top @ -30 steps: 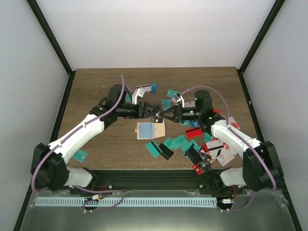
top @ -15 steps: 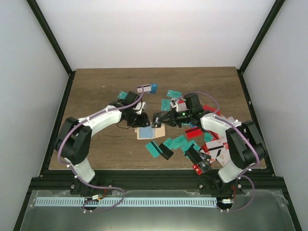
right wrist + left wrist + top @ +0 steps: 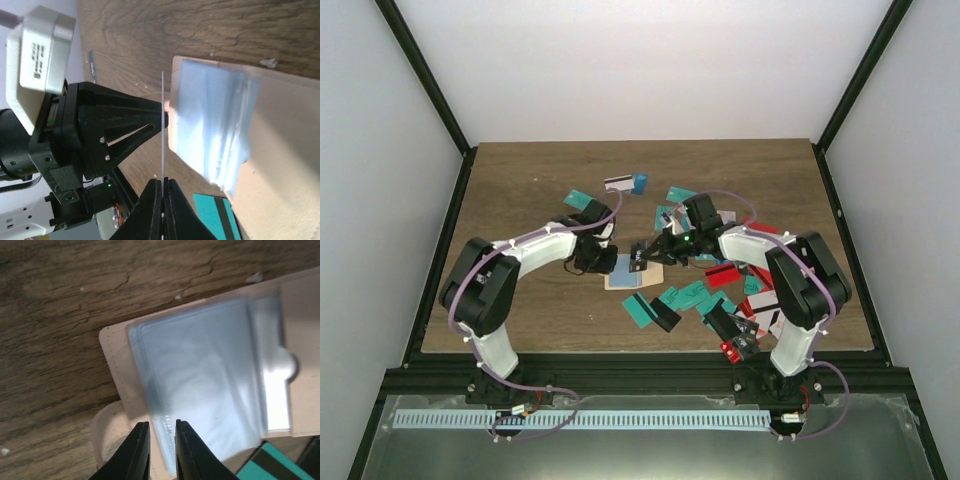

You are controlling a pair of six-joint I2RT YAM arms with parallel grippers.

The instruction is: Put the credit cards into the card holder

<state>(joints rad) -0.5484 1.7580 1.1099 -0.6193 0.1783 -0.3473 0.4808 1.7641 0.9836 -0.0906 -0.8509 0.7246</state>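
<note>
While the right gripper (image 3: 162, 185) pinches a credit card (image 3: 162, 130) edge-on, the left gripper (image 3: 161, 429) is closing on the card holder (image 3: 305, 330) sleeves

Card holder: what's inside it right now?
Lying open, the card holder shows a stack of clear sleeves, with no card visible in the top one. Whatever sits between the lower sleeves is covered.
</note>
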